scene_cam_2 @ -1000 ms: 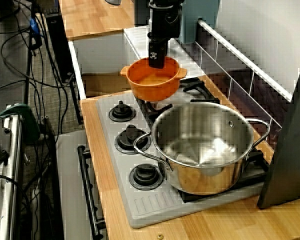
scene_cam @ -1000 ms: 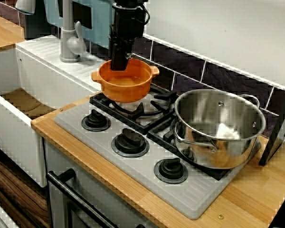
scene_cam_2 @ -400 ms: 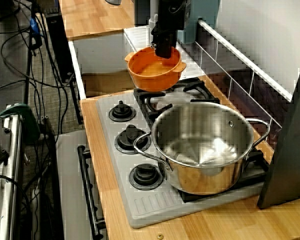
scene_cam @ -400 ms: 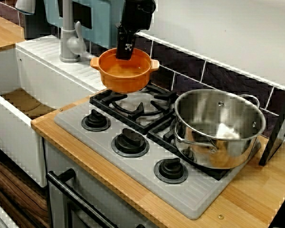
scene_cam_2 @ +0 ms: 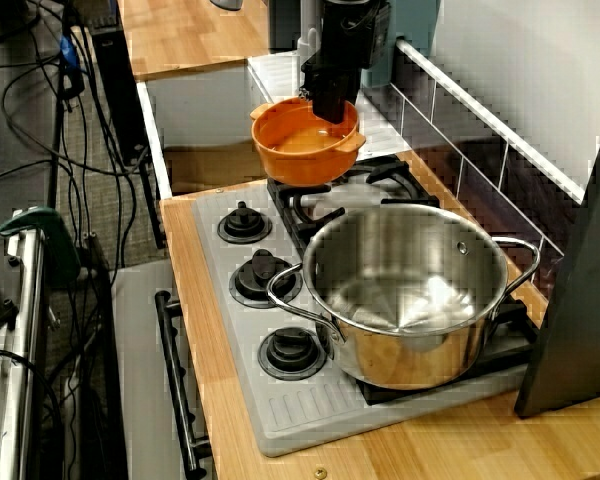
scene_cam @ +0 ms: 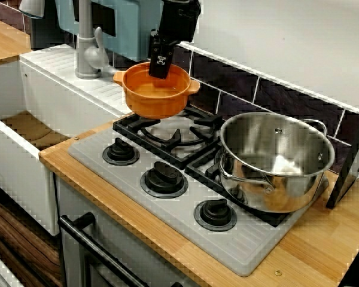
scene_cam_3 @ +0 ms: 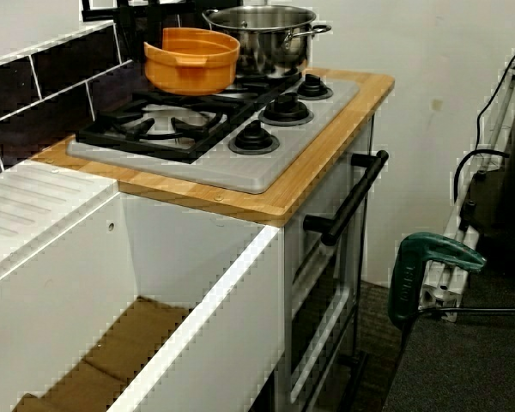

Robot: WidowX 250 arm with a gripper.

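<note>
Kitchen mock-up, wood table [scene_cam: 323, 251] carrying a grey hob [scene_cam: 251, 245] beside a white sink [scene_cam: 18, 173]. From the front, the orange bowl [scene_cam: 155, 95] hangs in the air above the back-left corner of the black grate [scene_cam: 167, 136], touching nothing below it. That much of the lift is done, and the bowl is not yet set down anywhere. The black arm [scene_cam: 176, 21] comes down from the top edge, leaning a little to the left. Its jaws are clamped on the bowl's far rim, one finger inside the bowl. A steel pot [scene_cam: 275, 161] sits on the right burner, apart from the bowl, and a grey tap [scene_cam: 87, 48] stands behind the sink.

From the hob's end, the bowl [scene_cam_2: 300, 150] floats clear of the grate [scene_cam_2: 325, 200], on its sink side and slightly tilted. The arm [scene_cam_2: 348, 30] stands nearly upright over it, gripping the rim nearest the wall. The pot [scene_cam_2: 410, 300] fills the near burner.

From low down on the sink side, the bowl [scene_cam_3: 191, 64] shows daylight between its base and the grate [scene_cam_3: 154, 124], with the pot [scene_cam_3: 262, 26] behind it. The jaws cannot be made out in this view, being lost against dark shapes at the top edge.
</note>
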